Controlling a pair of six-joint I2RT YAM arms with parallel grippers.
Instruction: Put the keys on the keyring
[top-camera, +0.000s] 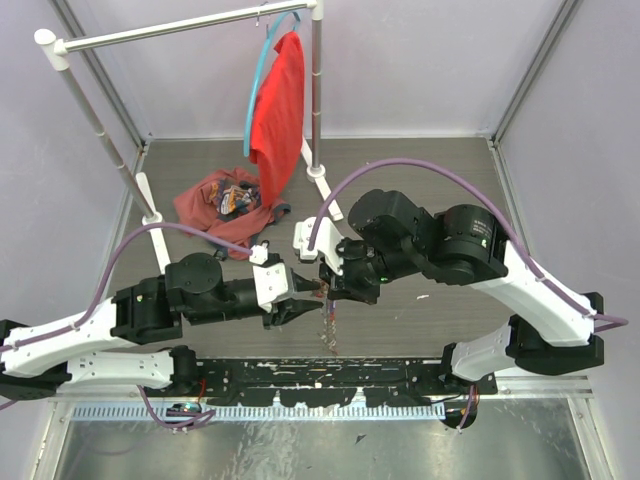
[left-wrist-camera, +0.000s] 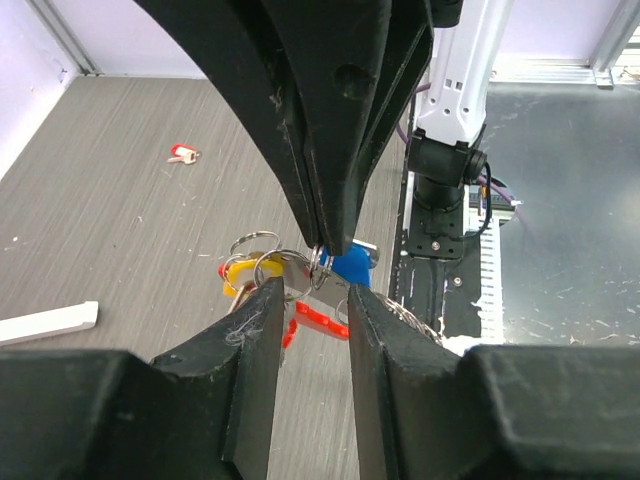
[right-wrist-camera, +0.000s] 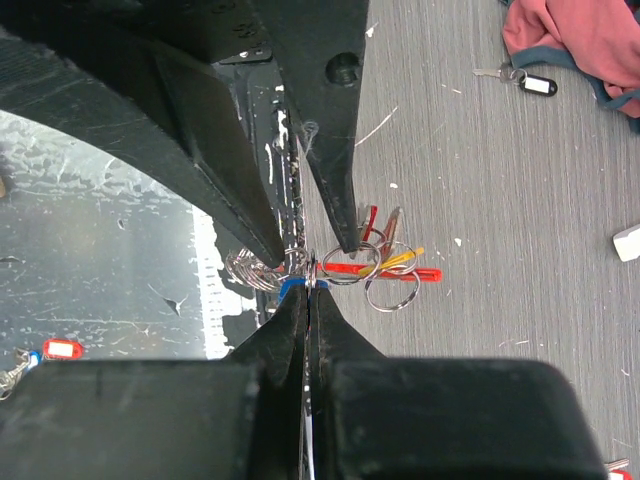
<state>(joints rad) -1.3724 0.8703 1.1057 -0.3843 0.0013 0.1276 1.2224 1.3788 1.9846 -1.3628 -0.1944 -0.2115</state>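
Left claw (left-wrist-camera: 315, 295), right claw (right-wrist-camera: 308, 295) crowd the keyring (right-wrist-camera: 345, 268) — red-tagged key (left-wrist-camera: 183, 153) lies apart.

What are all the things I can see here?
table: one, grey
rack: one, white, at the back
shirt: one, red, hanging on the rack
cloth heap: one, reddish, on the table
key bunch: one, silver rings with red, yellow, blue bits, mid-air
loose keys: three; red-headed key on the table, black-tagged key by the cloth heap, red-tagged key on the metal ledge
left hand: black, fingers around the bunch
right hand: black, shut on the bunch
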